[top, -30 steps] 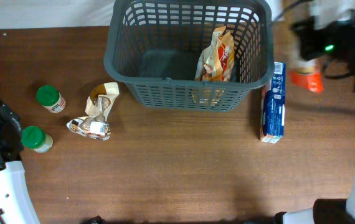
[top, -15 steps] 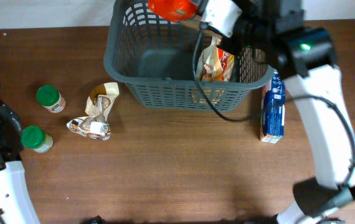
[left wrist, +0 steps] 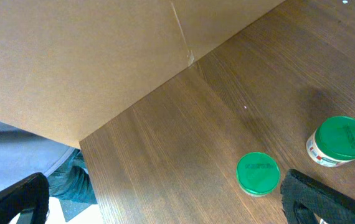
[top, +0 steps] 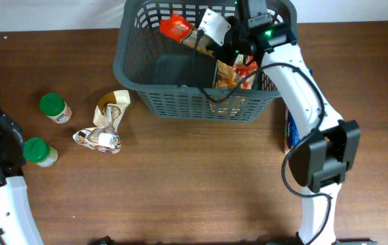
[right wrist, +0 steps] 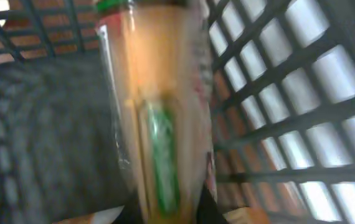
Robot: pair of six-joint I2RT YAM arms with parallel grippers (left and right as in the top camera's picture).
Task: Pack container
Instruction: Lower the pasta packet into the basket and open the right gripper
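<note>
Right tool (top: pixel 197 35) with gripped packet (top: pixel 175 27) inside container (top: pixel 129 68), near far rim

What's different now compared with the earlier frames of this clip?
The right gripper, holding the orange-topped packet, swung in from the right, over the back rim and down into the container; its jaws are shut on the packet. Unmoved: the far green-lidded jar, the near green-lidded jar, the crumpled wrapper, and the snack bag in the container.
</note>
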